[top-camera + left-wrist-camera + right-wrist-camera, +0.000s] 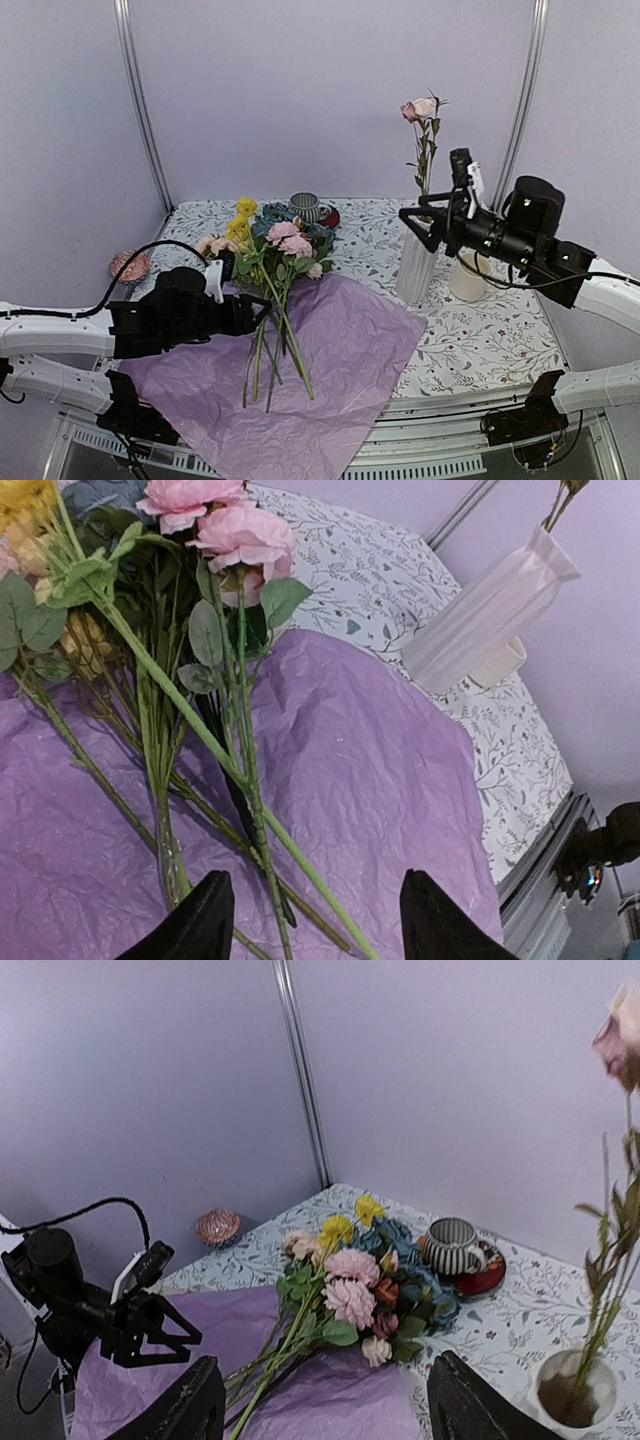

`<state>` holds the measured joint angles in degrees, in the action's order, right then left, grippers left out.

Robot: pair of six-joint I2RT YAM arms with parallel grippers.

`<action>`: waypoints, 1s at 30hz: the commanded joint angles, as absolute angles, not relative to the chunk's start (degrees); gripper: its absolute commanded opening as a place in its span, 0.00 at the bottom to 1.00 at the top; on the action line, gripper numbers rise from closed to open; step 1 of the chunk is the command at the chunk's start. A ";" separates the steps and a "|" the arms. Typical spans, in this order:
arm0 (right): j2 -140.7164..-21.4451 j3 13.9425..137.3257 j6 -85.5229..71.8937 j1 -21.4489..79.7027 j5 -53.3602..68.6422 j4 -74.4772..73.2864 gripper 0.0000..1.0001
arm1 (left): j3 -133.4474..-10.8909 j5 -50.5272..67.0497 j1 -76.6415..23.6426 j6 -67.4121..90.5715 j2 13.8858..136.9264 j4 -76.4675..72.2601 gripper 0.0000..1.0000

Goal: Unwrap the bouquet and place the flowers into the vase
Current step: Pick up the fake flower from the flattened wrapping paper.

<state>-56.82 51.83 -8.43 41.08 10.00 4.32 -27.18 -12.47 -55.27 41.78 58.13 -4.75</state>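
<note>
Top view sits high at the near edge, looking down across the whole table [480, 340] toward the far wall [330, 90]. Left wrist view is low and close over the tissue paper [400, 780], facing far-right to the vase [480, 620]. Right wrist view, higher up beside the vase, looks left. All three share the flowers [275, 245].

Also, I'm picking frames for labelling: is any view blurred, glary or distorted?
Top external: even soft light, sharp, no glare, only faint shadows on the tissue paper. Left wrist: sharp but skewed, the vase appearing tilted; the end effector fingers are dark silhouettes. Right wrist: flowers sharp, the rose at the right edge blurred.
</note>
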 commanded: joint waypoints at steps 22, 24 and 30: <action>-87.29 34.54 -5.92 45.64 7.74 41.61 0.77 | -34.81 -3.59 -53.09 40.63 77.78 0.97 0.52; -87.91 34.98 -5.85 45.67 7.72 41.20 0.77 | -34.43 -3.32 -53.09 40.86 77.93 0.12 0.48; -86.85 34.76 -5.28 45.80 7.15 40.49 0.78 | -35.84 -3.26 -53.09 40.92 81.75 0.79 0.43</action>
